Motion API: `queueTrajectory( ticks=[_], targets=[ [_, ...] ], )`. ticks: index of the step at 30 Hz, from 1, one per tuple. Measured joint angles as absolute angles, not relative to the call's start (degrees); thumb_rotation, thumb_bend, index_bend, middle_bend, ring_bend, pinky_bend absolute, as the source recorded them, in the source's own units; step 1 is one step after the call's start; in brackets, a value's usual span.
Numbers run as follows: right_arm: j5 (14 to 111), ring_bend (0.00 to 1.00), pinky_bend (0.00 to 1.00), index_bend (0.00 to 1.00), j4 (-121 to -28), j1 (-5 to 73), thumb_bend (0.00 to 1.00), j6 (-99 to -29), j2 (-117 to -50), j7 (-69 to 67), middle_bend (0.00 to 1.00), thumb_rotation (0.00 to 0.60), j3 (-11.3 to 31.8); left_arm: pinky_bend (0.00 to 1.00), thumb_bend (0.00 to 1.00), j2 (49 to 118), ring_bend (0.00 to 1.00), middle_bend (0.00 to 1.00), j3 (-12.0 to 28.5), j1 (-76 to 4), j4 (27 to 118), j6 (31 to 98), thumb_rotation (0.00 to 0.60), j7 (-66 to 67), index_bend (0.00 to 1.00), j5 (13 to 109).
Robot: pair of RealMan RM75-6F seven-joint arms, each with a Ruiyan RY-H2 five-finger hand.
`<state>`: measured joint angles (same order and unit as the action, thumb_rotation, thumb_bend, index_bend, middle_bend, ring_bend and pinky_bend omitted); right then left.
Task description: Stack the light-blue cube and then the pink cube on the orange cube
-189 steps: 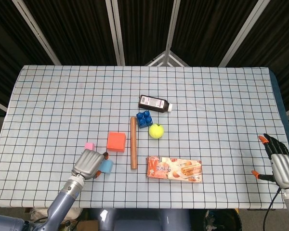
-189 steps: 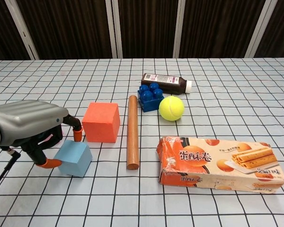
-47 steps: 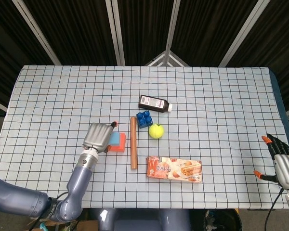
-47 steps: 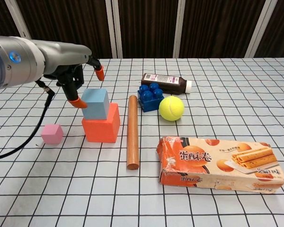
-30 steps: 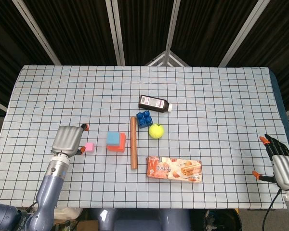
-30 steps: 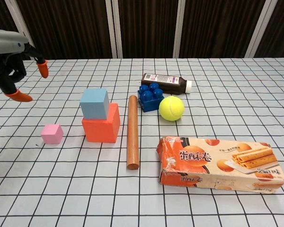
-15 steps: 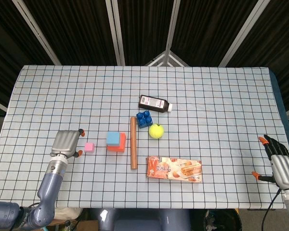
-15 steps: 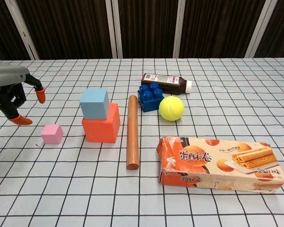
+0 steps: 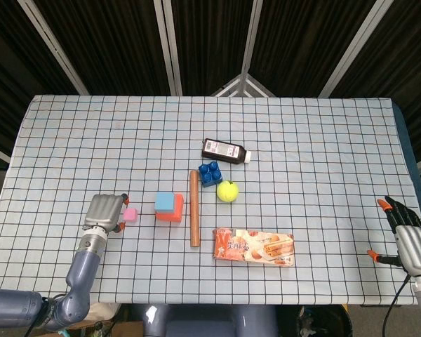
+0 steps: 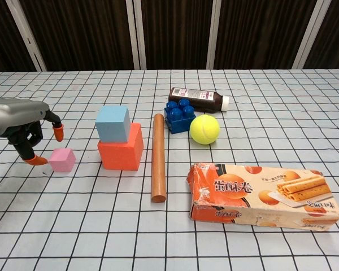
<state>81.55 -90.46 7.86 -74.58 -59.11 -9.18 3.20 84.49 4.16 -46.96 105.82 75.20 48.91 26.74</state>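
Observation:
The light-blue cube [image 10: 113, 123] sits on top of the orange cube [image 10: 121, 149], left of centre; from the head camera they appear as the light-blue cube [image 9: 165, 201] on the orange cube [image 9: 174, 211]. The small pink cube [image 10: 62, 159] lies on the cloth to their left, also seen as the pink cube [image 9: 130, 214]. My left hand [image 10: 20, 127] hovers just left of the pink cube, fingers apart around it, holding nothing; the head view shows the left hand [image 9: 104, 211] beside it. My right hand [image 9: 409, 241] hovers open at the table's right edge.
A wooden rod [image 10: 158, 156] lies right of the stack. Behind it are a blue toy brick [image 10: 179, 116], a yellow ball [image 10: 204, 129] and a dark bottle [image 10: 198, 99]. A snack box [image 10: 263, 195] lies front right on the checked cloth [image 10: 101, 226].
My left hand has come down and moved right, closing in on the pink cube. Earlier it set the light-blue cube on the orange one and let go. The right hand stayed still.

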Motion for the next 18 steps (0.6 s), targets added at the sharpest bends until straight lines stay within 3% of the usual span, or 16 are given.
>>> queueTrajectory(
  ticks=[18],
  targets=[
    [81.53,0.01,0.1,0.0,-90.42,7.8,0.13,-74.6,-59.01,-9.49,0.01,0.6,3.16,0.9,0.31,86.31,0.8,0.83,4.78,-46.74,103.42,73.46,0.6,50.02,0.35,26.44]
  ],
)
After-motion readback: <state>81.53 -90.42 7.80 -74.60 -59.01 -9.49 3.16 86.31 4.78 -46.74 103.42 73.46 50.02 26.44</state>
